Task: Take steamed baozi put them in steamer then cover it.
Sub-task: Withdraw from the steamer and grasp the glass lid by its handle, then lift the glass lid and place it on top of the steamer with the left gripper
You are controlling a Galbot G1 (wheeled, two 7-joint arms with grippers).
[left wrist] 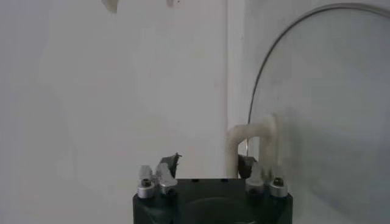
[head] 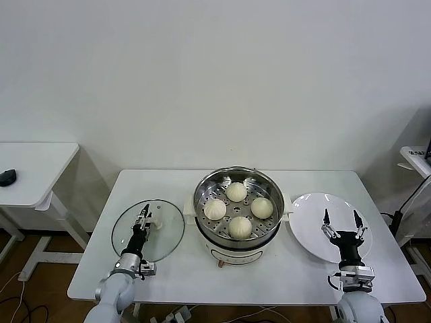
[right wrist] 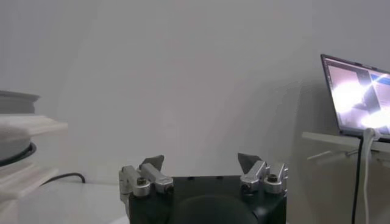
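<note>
Several cream-white baozi (head: 236,192) lie on the perforated tray inside the shiny steamer (head: 202,190) at the table's centre. The clear glass cover (head: 167,237) lies flat on the table left of the steamer, and its glass (left wrist: 329,91) fills one side of the left wrist view. My left gripper (head: 143,215) (left wrist: 208,164) is low over the cover, right beside its cream handle (head: 157,224) (left wrist: 256,131). Its jaws are partly apart and one fingertip (left wrist: 247,165) sits against the handle. My right gripper (head: 341,219) (right wrist: 201,161) stands open and empty over the white plate (head: 308,214).
A white side table (head: 34,168) with a black mouse (head: 7,177) stands at the far left. A laptop (right wrist: 359,97) sits on a stand to the right. The steamer's cream base and side handle (right wrist: 18,131) show in the right wrist view.
</note>
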